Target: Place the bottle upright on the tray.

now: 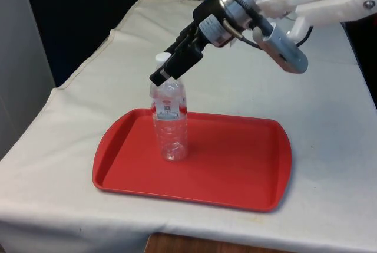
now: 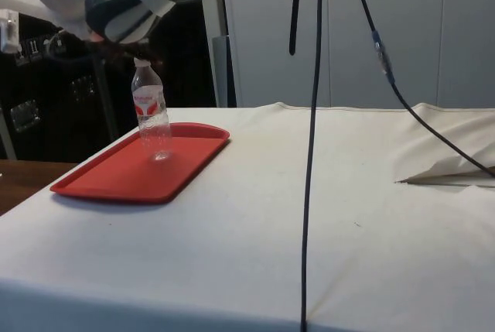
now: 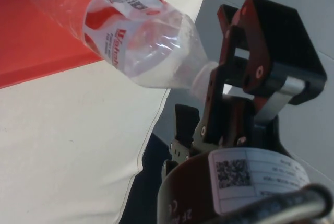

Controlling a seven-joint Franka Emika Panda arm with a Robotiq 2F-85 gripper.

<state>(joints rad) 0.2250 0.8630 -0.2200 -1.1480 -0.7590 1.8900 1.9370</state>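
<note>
A clear plastic bottle (image 1: 169, 123) with a red and white label and a white cap stands upright on the red tray (image 1: 235, 164), towards the front view's left. My gripper (image 1: 162, 76) comes down at a slant from the front view's upper right and is open at the bottle's neck, just under the cap. From the side the bottle (image 2: 151, 111) rests with its base on the tray (image 2: 116, 177). In the wrist view the bottle's neck (image 3: 201, 80) lies against one black finger (image 3: 235, 57).
White cloth (image 1: 318, 88) covers the table all round the tray. The tray lies near the front edge of the table (image 1: 194, 238). A black cable (image 2: 313, 154) hangs down in the side view.
</note>
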